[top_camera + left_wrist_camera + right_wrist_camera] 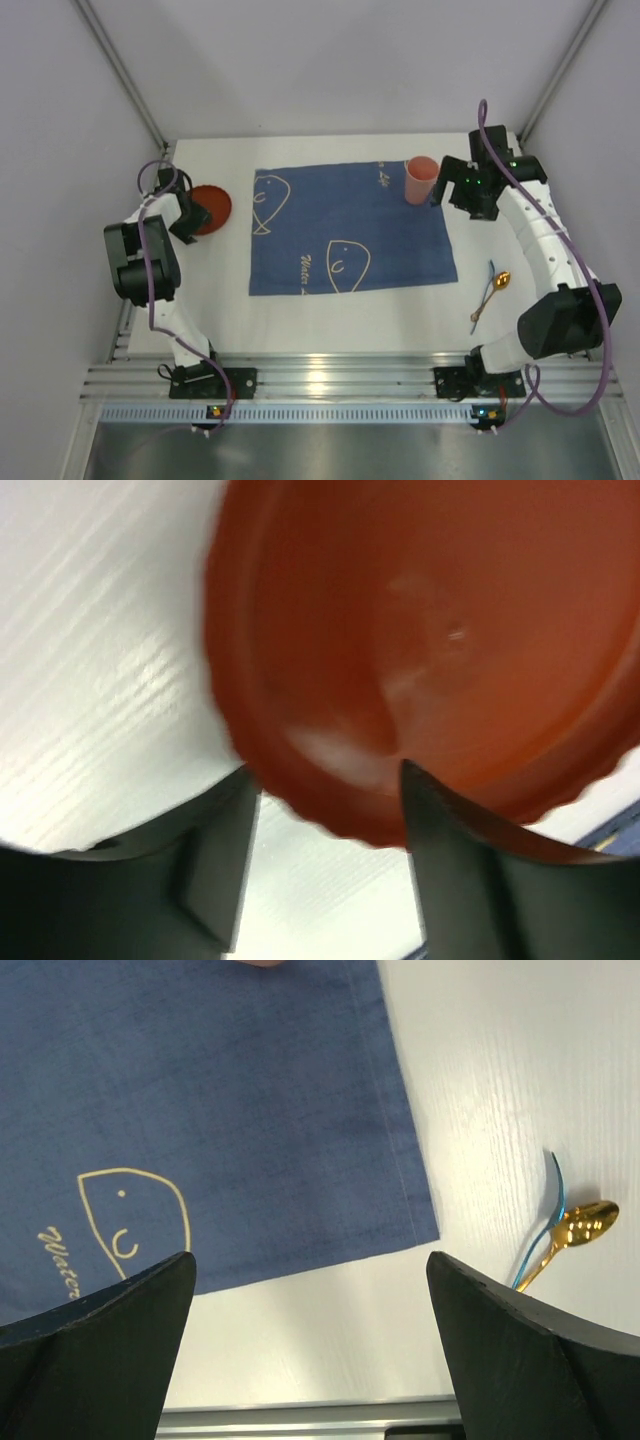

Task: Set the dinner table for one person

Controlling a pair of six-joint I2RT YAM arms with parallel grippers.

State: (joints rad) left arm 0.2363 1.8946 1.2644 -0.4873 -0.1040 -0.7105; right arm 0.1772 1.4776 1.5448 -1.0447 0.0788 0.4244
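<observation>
Table: white, under all items; ribbed rail along near edge, by arm bases.
Mat: blue, centred on table; cream line drawings; script reads "Water", remainder illegible.
Cup: pink, upright on mat's far right corner; inside plain pink.
Plate: red, on table left of mat, apart from it.
Spoon: gold, on table right of mat, beside blue utensil.
Left gripper: fingers apart, astride plate's scalloped rim.
Right gripper: fingers wide apart, holding nothing, just right of cup.
</observation>
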